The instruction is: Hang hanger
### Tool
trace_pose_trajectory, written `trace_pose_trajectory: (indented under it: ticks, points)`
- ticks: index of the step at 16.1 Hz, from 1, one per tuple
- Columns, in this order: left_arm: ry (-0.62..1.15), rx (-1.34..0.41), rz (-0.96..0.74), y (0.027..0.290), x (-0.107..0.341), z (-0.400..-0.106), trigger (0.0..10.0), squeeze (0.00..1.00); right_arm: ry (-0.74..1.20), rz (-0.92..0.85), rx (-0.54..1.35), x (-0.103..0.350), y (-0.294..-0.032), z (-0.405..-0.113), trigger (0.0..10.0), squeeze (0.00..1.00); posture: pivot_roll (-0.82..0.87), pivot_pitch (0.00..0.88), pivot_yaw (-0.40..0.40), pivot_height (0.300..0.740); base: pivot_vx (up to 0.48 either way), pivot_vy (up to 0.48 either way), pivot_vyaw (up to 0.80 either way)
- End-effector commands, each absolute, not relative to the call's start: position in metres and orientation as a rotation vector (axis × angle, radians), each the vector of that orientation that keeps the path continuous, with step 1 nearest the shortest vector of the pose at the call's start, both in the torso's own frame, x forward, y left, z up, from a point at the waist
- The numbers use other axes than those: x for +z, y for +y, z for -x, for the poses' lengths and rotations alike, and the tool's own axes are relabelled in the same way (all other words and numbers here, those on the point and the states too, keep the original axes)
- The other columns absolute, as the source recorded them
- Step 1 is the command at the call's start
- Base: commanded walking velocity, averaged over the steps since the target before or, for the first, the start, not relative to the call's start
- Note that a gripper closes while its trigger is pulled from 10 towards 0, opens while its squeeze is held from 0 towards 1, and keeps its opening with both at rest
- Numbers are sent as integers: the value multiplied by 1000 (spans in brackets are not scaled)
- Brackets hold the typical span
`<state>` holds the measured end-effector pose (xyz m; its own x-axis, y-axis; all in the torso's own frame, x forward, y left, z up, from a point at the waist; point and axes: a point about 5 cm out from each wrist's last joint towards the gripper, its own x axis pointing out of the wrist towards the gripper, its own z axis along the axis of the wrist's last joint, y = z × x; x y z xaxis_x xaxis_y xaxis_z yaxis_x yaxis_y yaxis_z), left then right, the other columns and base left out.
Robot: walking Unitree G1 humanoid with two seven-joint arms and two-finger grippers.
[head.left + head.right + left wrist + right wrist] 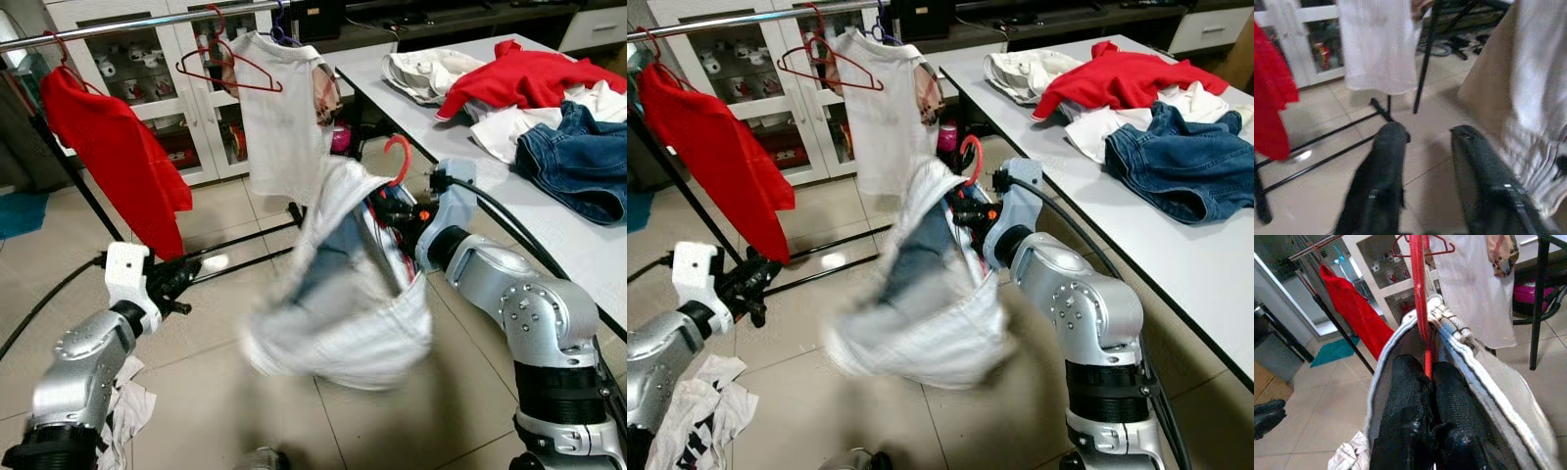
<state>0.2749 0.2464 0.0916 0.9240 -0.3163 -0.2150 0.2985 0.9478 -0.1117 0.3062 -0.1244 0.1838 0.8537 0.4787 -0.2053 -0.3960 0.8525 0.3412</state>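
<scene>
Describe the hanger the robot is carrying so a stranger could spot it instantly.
Start at the long white table piled with clothes; just off its near edge the right gripper is shut on a red hanger. A blurred white garment drapes from it. Unlike the bare red hanger on the rail, it is off the rail.

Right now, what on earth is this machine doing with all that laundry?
It is hanging up clothes. Its right pincer is shut on a red hanger carrying a white garment, held below the clothes rail, not yet hooked on. The left pincer is open and holds nothing. A red shirt and a white shirt already hang there.
</scene>
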Motion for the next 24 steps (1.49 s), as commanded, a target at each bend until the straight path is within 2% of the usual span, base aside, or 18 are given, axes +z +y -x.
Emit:
trace_pose_trajectory:
  ticks: [1, 2, 5, 6, 7, 11, 14, 17, 22, 24]
  points:
    - [179, -370, 120, 240, 101, -274, 10000, 1000, 195, -290, 489, 199, -123, -310, 10000, 0, -72, 0, 55, 740, 0, 0, 0]
    - [129, -395, 159, 233, 109, -276, 10000, 1000, 197, -298, 475, 192, -126, -312, 10000, 0, -73, 0, 51, 740, 0, 0, 0]
    - [81, -366, 131, 222, 117, -283, 10000, 1000, 214, -326, 433, 171, -134, -311, 10000, 0, -74, 0, 57, 740, 0, 0, 0]
    - [83, -351, 88, 215, 120, -285, 10000, 196, 187, -389, 418, 165, -137, -309, 10000, 0, -77, 0, 66, 740, 0, 0, 0]
    - [65, -352, 64, 209, 124, -285, 10000, 0, 174, -428, 402, 161, -140, -308, 10000, 0, -78, 0, 70, 740, 0, 0, 0]
    - [61, -351, -25, 187, 126, -286, 10000, 0, 153, -385, 416, 156, -136, -306, 10000, 0, -69, 0, 71, 740, 0, 0, 0]
    - [120, -388, -98, 183, 111, -275, 10000, 0, 159, -340, 626, 166, -112, -307, 10000, 0, -78, 0, 67, 740, 0, 0, 0]
    - [140, -383, -156, 185, 111, -274, 10000, 0, 140, -344, 704, 175, -106, -316, 10000, 0, -70, 0, 58, 740, 0, 0, 0]
    - [100, -425, -182, 172, 124, -275, 10000, 0, 123, -395, 665, 175, -116, -323, 10000, 0, -59, 0, 53, 740, 0, 0, 0]
    - [85, -425, -155, 166, 127, -279, 10000, 0, 122, -390, 552, 162, -122, -316, 10000, 0, -75, 0, 74, 740, 0, 0, 0]
